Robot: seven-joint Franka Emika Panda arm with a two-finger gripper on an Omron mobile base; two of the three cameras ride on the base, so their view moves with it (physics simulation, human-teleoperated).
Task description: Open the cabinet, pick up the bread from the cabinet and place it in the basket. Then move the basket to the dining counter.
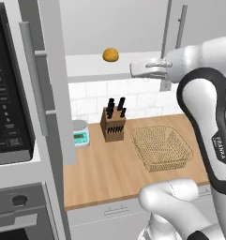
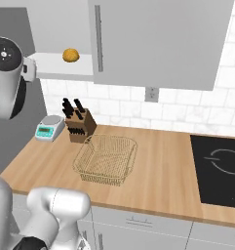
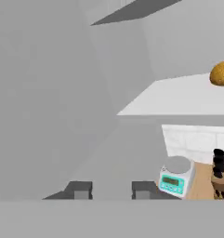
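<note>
**Cabinet stands open, bun waits on the shelf**

You see the light grey flat-fronted wall cabinet [image 1: 48, 89] with its wide door swung out to the left, the long vertical grey bar handle facing you in the left base view. On the pale shelf inside sits the small round golden-orange bread bun [image 1: 110, 55], alone and untouched. The white arm's two-finger gripper [image 3: 111, 189] is up at shelf height, to the right of the bun and apart from it; its dark fingertips stand a little apart with nothing between them.

Below, the shallow square basket of tan wire mesh [image 2: 107, 159] rests empty on the short light-wood countertop [image 2: 163, 171], just beside a brown wooden knife block with black handles [image 2: 79, 124] and near a small white kitchen scale with a teal display [image 2: 49, 127].

By the look of it, you have the opening step done. Left to you: reach the bun, grasp it, lower it into the basket, then carry the basket to the dining counter.
</note>
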